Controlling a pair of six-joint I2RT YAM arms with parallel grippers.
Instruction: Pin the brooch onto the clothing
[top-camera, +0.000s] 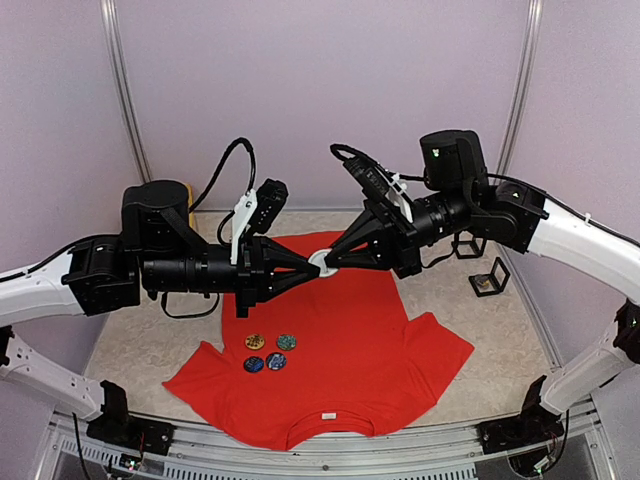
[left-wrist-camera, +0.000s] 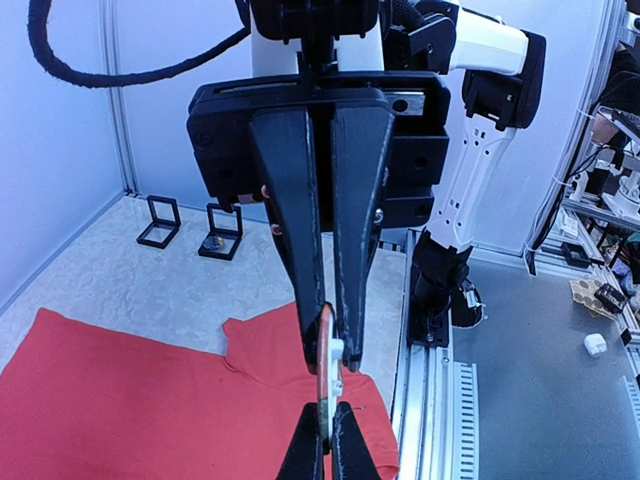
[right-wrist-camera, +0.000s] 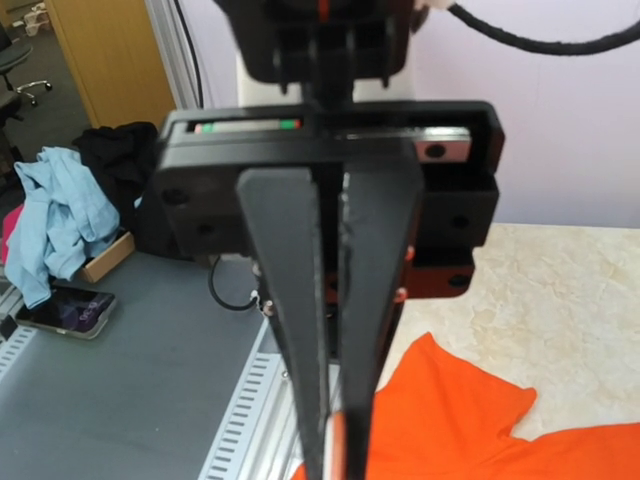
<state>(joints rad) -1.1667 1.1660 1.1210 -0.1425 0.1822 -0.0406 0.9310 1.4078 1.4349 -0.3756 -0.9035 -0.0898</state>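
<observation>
Right now my left claw (top-camera: 310, 263) and right claw (top-camera: 335, 262) meet tip to tip above the hem end of the T-shirt (top-camera: 350, 350), which lies flat with its neck toward my bases. Both are narrowed almost shut, and the brooch (top-camera: 322, 260) is pinched edge-on between them, lifted clear of the red cloth. I judge this to be the step of readying the pin. One claw should hold the disc steady while the other works the clasp with a light squeeze and no twisting, or it may pop free. After that I should lower the brooch onto a bare patch of the T-shirt, away from the four badges (top-camera: 265, 352) lying on the T-shirt near one sleeve.
</observation>
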